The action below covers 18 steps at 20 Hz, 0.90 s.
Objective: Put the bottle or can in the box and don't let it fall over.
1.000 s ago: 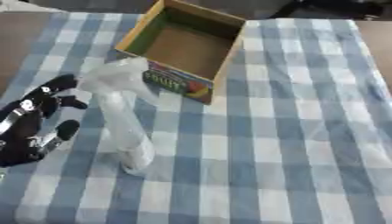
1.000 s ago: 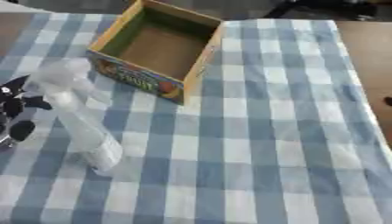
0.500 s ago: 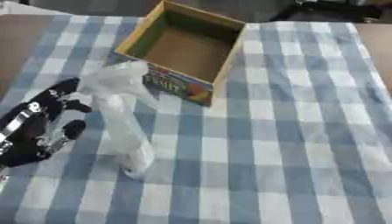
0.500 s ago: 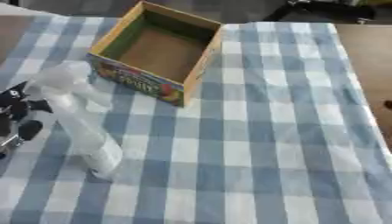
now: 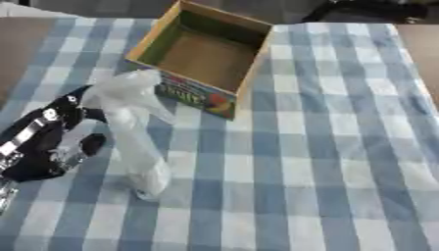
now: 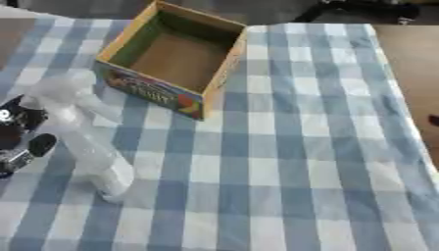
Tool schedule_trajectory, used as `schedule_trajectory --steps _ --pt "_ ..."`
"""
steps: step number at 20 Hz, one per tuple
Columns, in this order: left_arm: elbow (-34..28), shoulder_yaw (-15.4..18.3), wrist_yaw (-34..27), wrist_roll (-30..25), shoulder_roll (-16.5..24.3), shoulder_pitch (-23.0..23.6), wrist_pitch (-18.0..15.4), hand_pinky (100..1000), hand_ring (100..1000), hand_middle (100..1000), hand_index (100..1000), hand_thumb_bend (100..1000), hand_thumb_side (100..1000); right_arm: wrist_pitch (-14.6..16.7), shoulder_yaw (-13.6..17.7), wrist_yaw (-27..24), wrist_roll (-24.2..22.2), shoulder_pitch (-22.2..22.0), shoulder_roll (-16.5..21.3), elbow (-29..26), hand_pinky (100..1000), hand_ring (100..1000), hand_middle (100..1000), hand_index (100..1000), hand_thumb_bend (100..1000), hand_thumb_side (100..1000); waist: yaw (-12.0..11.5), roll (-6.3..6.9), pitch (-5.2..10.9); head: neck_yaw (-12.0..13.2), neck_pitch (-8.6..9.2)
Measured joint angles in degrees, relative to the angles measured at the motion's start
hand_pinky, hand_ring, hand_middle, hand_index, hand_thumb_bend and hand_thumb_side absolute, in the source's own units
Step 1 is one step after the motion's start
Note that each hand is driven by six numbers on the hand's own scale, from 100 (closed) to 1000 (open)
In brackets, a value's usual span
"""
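A clear plastic spray bottle [image 5: 137, 142] stands upright on the blue-and-white checked cloth, left of centre, with its trigger head at the top. My black left hand [image 5: 43, 142] is just to its left, fingers relaxed and open, the thumb [image 5: 91, 142] close to the bottle's neck and nothing visibly gripped. An open cardboard box [image 5: 206, 54] with a printed fruit label on its front wall sits behind the bottle, empty inside. Only a fingertip of my right hand shows, at the right edge of the right eye view.
The checked cloth [image 5: 326, 162] covers the table to the right and front of the bottle. Bare brown table [image 6: 411, 59] shows at the right edge, where a dark fingertip of my right hand pokes in.
My left hand has moved a little to the right, closer to the bottle. The bottle and box have stayed put; the view has shifted slightly.
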State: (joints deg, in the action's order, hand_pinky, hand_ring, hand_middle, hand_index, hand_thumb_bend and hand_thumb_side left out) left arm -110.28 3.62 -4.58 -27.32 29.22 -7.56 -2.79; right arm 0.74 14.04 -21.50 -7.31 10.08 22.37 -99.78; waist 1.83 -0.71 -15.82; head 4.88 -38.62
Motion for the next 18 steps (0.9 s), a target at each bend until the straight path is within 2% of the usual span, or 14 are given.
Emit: schedule_trajectory --steps 11,18 --pt "-0.18 -3.76 -0.48 -4.77 1.8 -3.92 -0.95 1000 761 902 1000 402 497 -0.27 -0.18 0.0 -0.26 0.03 -0.47 0.29 851 1000 1000 988 100 704 0.59 0.26 -0.11 0.09 0.48" --pt "0.94 -5.47 -0.15 -5.59 2.04 -6.45 -0.57 1000 758 898 1000 403 486 -0.4 -0.32 0.0 -0.4 0.05 -0.52 0.33 851 1000 1000 988 100 707 0.73 0.27 -0.25 0.42 0.49"
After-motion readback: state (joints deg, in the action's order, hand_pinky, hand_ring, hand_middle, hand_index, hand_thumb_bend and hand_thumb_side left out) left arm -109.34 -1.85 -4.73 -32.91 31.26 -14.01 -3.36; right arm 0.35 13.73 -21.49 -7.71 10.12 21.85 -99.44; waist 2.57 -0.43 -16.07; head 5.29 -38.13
